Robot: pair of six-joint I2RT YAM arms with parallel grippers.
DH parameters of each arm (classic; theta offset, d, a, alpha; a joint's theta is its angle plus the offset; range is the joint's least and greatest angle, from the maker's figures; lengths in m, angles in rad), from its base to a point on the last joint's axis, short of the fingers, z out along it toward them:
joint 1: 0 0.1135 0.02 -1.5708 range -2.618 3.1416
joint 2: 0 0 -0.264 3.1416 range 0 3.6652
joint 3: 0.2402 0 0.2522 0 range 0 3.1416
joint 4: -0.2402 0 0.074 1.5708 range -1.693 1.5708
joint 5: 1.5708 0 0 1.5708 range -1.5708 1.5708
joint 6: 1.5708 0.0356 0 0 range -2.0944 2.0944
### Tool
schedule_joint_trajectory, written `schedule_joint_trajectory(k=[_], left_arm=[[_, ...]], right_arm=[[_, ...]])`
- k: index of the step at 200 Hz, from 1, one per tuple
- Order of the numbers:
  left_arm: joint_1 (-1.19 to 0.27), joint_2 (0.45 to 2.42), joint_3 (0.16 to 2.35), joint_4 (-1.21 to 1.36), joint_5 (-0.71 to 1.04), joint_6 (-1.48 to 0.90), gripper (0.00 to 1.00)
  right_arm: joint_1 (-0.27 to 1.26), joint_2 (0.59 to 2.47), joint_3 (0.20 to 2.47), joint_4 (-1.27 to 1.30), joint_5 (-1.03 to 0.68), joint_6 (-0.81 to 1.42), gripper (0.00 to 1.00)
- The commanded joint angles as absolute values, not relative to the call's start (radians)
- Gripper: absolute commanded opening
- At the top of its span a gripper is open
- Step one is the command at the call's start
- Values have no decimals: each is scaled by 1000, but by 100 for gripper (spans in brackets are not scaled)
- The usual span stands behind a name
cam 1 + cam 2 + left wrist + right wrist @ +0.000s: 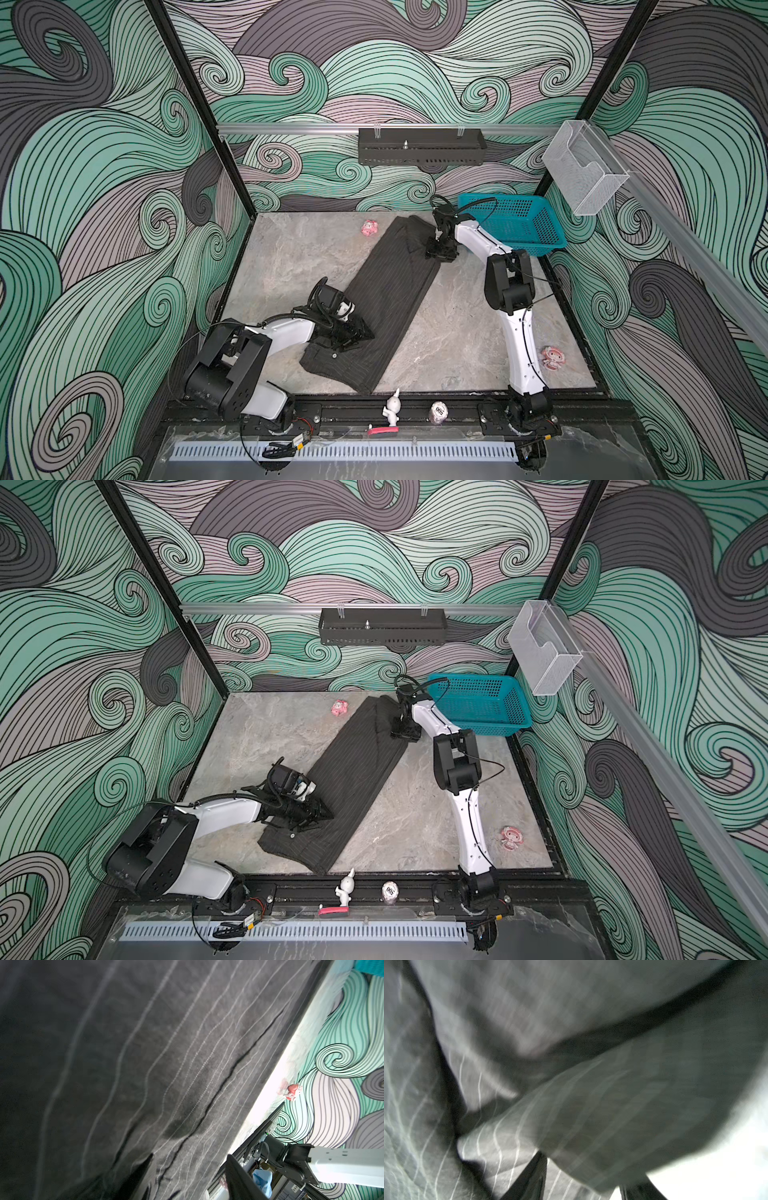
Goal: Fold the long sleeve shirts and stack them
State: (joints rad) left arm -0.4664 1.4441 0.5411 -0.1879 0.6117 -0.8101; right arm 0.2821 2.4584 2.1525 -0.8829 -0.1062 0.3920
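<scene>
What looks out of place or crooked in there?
The teal basket seems tilted in the far right corner, partly past the edge of the table. The dark striped shirt lies slantwise across it as a long strip. One pink figure lies loose near the back, a second pink figure at the right.

Marbled tabletop [449, 324]. Bears a pinstriped shirt [386, 299] laid diagonally, a teal basket [515, 224] far right, a far pink toy [369, 227], a near pink toy [552, 357].

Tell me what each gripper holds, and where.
Cannot be told: the left gripper sits at the shirt's near end, right gripper at its collar end; cloth lies between the fingers of both, but no grip shows.
</scene>
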Motion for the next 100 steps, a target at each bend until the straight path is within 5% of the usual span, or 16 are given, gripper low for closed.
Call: schedule_joint_trajectory(k=[1,51,100], left_arm=[[-526,1515,492,-381,492,-877,58],[-592,1627,571,-269,513,-943,58],[-646,1739,712,-220,506,-961,58]], right_arm=[[283,2543,2310,-928,-159,322,56],[305,2558,2441,-965,-189,289,61],[305,2185,2057,-832,-107,331,67]])
